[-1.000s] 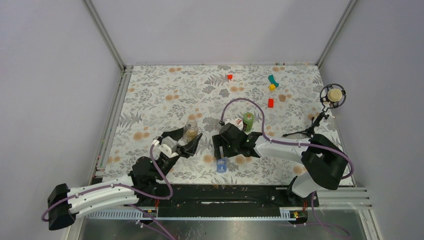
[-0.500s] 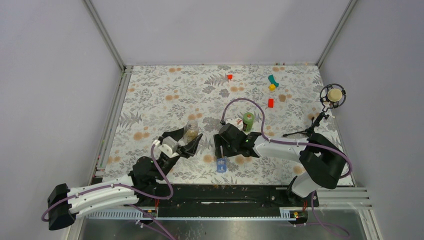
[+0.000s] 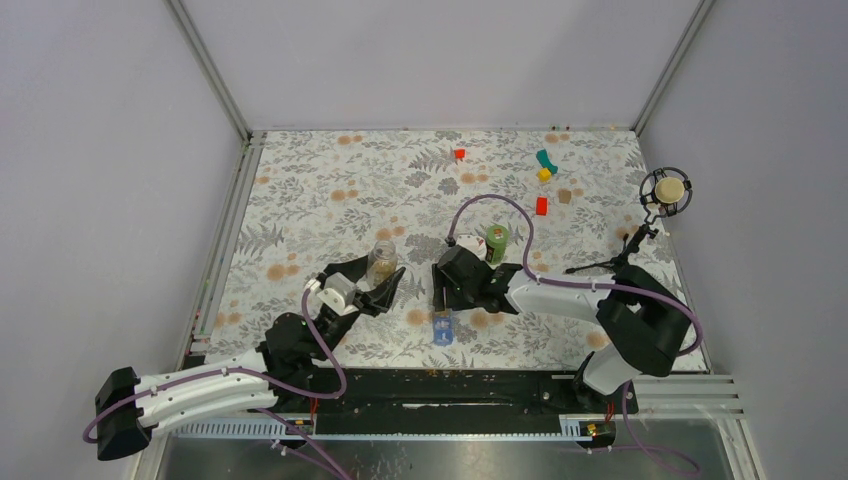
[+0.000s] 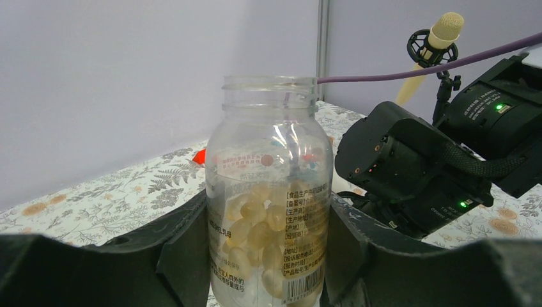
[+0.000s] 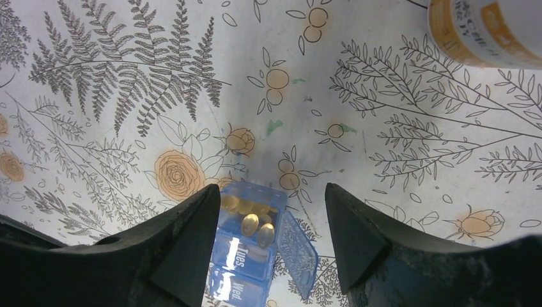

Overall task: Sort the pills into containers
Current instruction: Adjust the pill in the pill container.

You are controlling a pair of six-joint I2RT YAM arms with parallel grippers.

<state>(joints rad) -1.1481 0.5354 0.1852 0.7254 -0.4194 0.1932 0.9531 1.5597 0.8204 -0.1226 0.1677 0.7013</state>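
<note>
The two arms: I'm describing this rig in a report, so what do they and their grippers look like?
The left arm and right arm have white link shells between bulky black joint housings, and a purple cable loops along each. The left gripper and right gripper are matte black with broad, wedge-shaped fingers. Small green lights glow on the right arm's housings.

The desk (image 3: 330,180) has a cover printed with grey ferns and orange flowers. At its far side lies one small red block (image 3: 460,154). Further right, a teal block (image 3: 545,159) lies just beside a yellow block (image 3: 544,175). Near them are a second red block (image 3: 541,206) and a tan piece (image 3: 565,196). A microphone (image 3: 667,188) stands on a black tripod (image 3: 608,263) at the right edge.
</note>
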